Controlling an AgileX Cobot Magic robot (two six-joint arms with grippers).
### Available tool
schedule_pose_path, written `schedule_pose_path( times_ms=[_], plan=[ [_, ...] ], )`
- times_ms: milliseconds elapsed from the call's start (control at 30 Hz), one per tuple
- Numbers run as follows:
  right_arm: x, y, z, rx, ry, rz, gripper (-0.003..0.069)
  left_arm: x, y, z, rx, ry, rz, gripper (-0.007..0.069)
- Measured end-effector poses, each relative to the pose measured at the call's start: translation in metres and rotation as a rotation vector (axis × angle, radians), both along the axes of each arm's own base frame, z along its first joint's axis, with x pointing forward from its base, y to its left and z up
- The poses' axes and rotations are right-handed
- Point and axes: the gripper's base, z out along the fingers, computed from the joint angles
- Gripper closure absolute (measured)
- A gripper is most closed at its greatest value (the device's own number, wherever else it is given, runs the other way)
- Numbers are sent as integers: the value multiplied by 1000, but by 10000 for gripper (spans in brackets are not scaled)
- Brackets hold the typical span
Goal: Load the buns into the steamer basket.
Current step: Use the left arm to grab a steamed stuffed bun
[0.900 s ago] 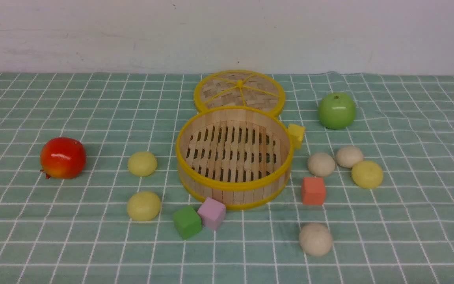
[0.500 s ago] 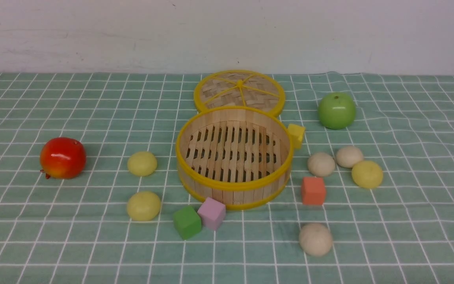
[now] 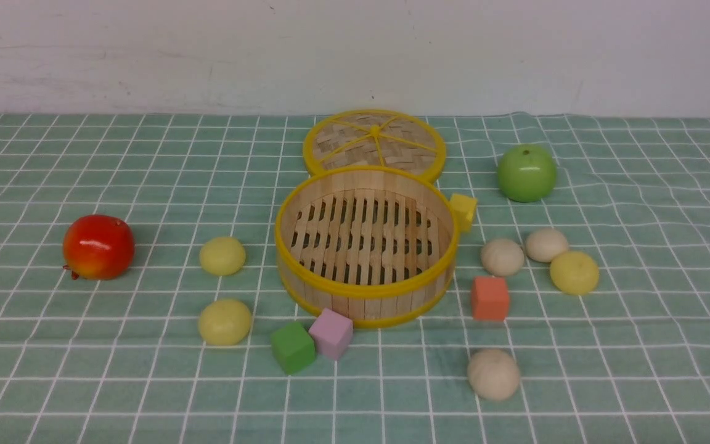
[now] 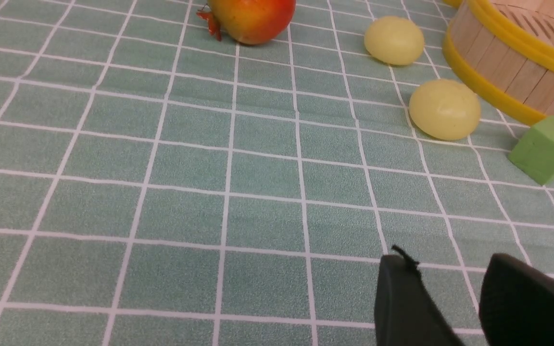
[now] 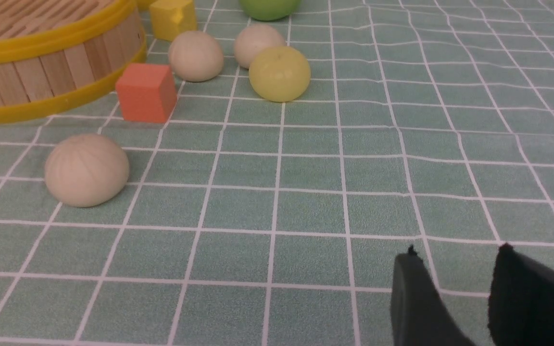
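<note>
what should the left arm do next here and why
Likely ease the left tool forward toward the nearer yellow bun. The steamer basket holds nothing yet, and this bun lies on the cloth closest ahead of the tool, whose jaws stand open and empty.

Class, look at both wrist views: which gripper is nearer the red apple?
Left. The red apple lies ahead of the left gripper. The right gripper is on the opposite side of the steamer basket, facing a cream bun.
</note>
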Motion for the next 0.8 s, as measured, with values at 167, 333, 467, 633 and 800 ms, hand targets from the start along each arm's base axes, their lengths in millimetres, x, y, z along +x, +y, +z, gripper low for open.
schedule_pose_path(
  times_ms=[167,333,467,633,800],
  plan=[
    [0,0,0,0,0,0,419,1,2,2,85,-33,-2,386],
    [0,0,0,0,0,0,419,4,2,15,68,-176,7,386],
    [0,0,0,0,0,0,419,5,1,24,-33,-269,21,386],
    [0,0,0,0,0,0,419,4,2,35,-282,-364,52,386],
    [0,0,0,0,0,0,419,1,6,53,-544,-546,73,386]
  ],
)
